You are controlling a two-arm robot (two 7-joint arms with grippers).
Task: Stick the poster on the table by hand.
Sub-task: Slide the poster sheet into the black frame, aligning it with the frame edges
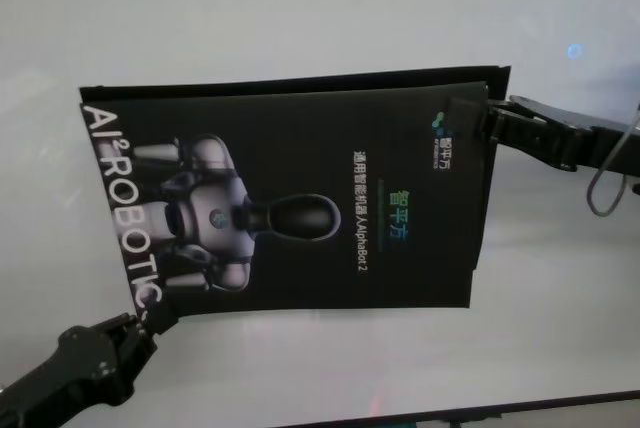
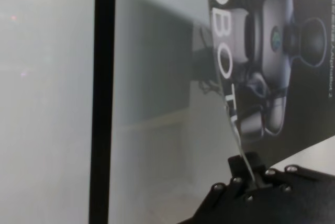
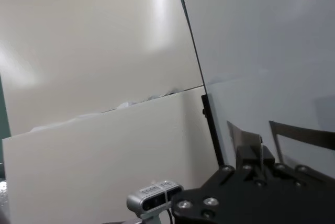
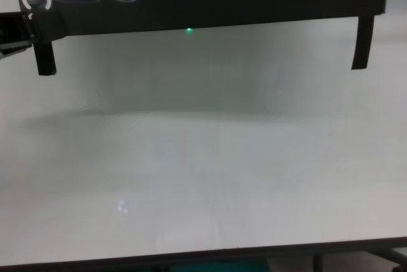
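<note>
Black and glossy, the poster [image 1: 300, 198] hangs above the white worktop [image 1: 300, 8], held by two corners. Its long axis runs left to right; the printed robot's head points right and the "AI² ROBOTIC" lettering runs down the left edge. At the near-left corner, the left tool [image 1: 150, 323] is clamped on the sheet's edge. At the far-right corner, the right tool [image 1: 487, 120] pinches the poster, arm reaching in from the right.
</note>
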